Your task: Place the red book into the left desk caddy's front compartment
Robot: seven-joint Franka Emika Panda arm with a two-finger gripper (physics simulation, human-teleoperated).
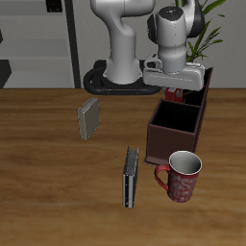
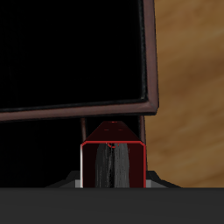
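My gripper [image 1: 175,91] is shut on the red book [image 1: 173,94] and holds it upright just above the back part of the left desk caddy [image 1: 154,135], a dark reddish-brown box with black-lined compartments. In the wrist view the red book [image 2: 112,159] shows end-on, with dark grey page edges between dark-red covers. A large black compartment [image 2: 70,52] with a wooden rim [image 2: 150,61] lies just beyond it. The gripper's fingertips are mostly hidden by the book.
A red patterned mug [image 1: 183,178] stands close to the caddy's front end. A dark book with a blue-grey spine [image 1: 131,176] stands beside the mug. A grey book [image 1: 88,118] stands farther back. A potted plant [image 1: 204,43] is behind the caddy.
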